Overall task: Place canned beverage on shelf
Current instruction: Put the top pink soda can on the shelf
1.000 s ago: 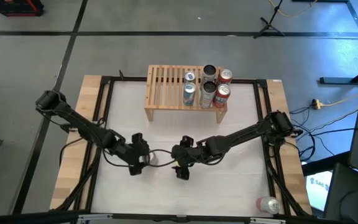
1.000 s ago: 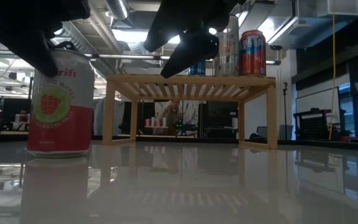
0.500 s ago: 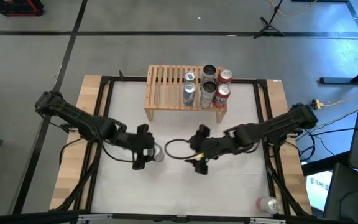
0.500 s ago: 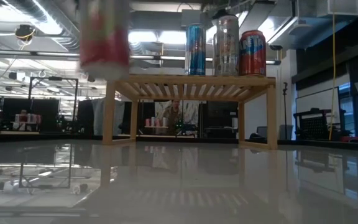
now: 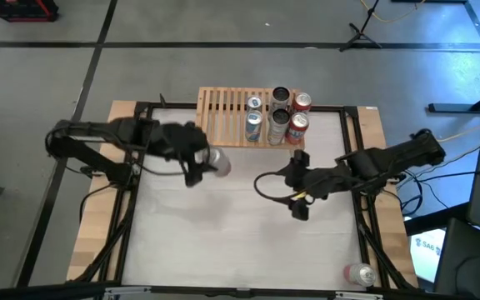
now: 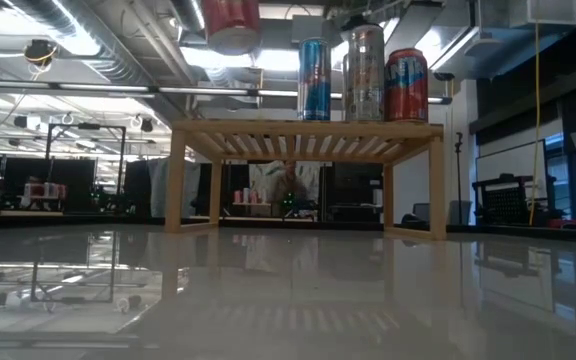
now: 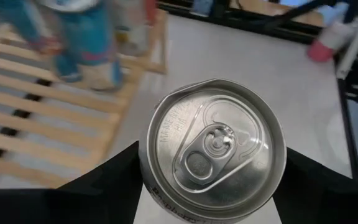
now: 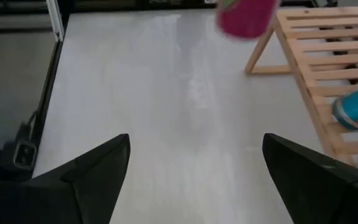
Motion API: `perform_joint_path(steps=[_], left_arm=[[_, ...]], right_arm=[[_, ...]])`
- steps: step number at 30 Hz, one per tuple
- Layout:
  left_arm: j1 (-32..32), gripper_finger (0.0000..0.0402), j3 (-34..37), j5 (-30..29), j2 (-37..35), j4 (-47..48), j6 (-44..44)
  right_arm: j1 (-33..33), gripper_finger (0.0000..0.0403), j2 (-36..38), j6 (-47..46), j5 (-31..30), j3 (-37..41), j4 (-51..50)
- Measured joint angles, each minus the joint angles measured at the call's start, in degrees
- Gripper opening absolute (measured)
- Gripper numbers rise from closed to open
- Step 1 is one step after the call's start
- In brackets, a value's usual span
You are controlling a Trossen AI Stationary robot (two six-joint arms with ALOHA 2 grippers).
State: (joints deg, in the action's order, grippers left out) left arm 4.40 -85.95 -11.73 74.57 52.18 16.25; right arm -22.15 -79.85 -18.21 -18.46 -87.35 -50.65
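Observation:
A pink-and-white canned beverage (image 7: 213, 146) hangs above the table just before the shelf (image 5: 223, 117), with my left gripper (image 5: 200, 162) shut on it. The low view shows only the can's bottom (image 6: 231, 20), higher than the shelf top (image 6: 308, 128). The shelf's left half is bare slats (image 7: 42, 106). Several cans (image 5: 277, 117) stand on its right half. My right gripper (image 5: 296, 185) hovers open over the table's right half with nothing between its fingers (image 8: 98, 168). From there the held can (image 8: 246, 15) shows beside the shelf's leg. My left gripper pinches the can's side wall just below the top rim (image 7: 143, 168), one finger on each side. The fingers come slanting down from the table's left. The can hangs roughly upright, its silver top up, lifted clear of the table and the shelf.
Another can (image 5: 358, 273) stands at the table's near right corner. A dark cable loop (image 5: 265, 185) hangs by my right gripper. The white table top (image 5: 223, 242) lies bare between the arms and the near edge. A black frame (image 5: 140, 150) rims the table.
My left gripper has lifted the can off the table and carried it up and toward the far edge, up to the shelf's front left. My right gripper has risen and drawn back toward the table's right edge, staying open.

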Motion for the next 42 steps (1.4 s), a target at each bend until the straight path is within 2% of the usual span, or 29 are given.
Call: perform_joint_path(steps=[5,11,15,22,29,42], left_arm=[[-5.9,0.0266,-8.7,1.4,3.7,6.8,-3.3],[-13.2,0.0266,-15.4,8.5,7.4,8.8,-8.1],[-17.7,0.0266,-15.7,13.6,9.1,8.9,-11.3],[-23.3,0.0266,-15.7,16.8,11.8,7.4,-16.5],[-27.1,0.0266,-15.7,17.5,12.5,6.5,-21.8],[-31.8,0.0266,-15.7,17.7,13.5,3.5,-29.0]], right_arm=[[0.0,0.0358,2.3,1.7,0.0,0.0,-3.6],[0.0,0.0358,5.0,1.9,0.0,0.0,-8.2],[0.0,0.0358,6.2,0.7,-0.1,0.0,-10.6],[0.0,0.0358,7.4,0.2,-2.1,0.0,-12.3],[0.0,0.0358,9.3,-2.9,-7.9,0.0,-15.2],[0.0,0.0358,10.5,-9.0,-9.5,0.0,-17.4]])
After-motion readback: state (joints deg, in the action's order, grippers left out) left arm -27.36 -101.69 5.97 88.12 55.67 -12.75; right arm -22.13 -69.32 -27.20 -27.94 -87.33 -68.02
